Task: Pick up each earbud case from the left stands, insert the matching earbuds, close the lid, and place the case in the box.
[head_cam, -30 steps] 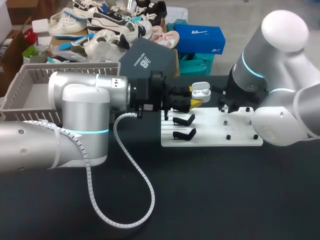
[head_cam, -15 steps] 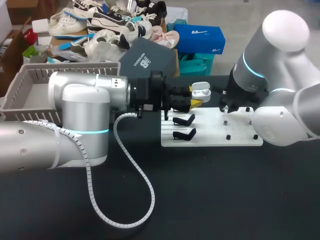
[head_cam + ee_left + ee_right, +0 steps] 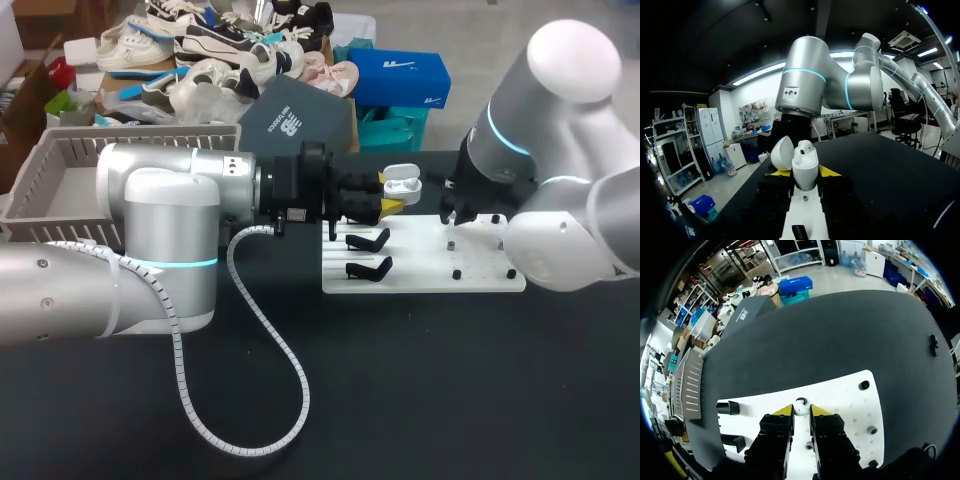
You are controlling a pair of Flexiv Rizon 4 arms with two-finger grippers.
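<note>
A white earbud case [image 3: 402, 183] hangs above the far left corner of the white board [image 3: 480, 268], and my left gripper [image 3: 392, 196] is shut on it. In the left wrist view the case [image 3: 805, 170] stands upright between the yellow tips, its lid [image 3: 782, 152] swung open, with an earbud seated in its top. My right gripper [image 3: 801, 413] points down at the board [image 3: 840, 405]. Its yellow tips stand close together with a small white earbud [image 3: 801, 406] between them, touching both. Two black stands [image 3: 368, 240] on the board's left side are bare.
A grey slatted basket [image 3: 45, 160] stands at the table's far left. A dark grey box [image 3: 295, 120] sits behind the board. A white coiled hose [image 3: 255, 330] from my left arm loops over the black table in front. Small black pegs [image 3: 456, 273] dot the board.
</note>
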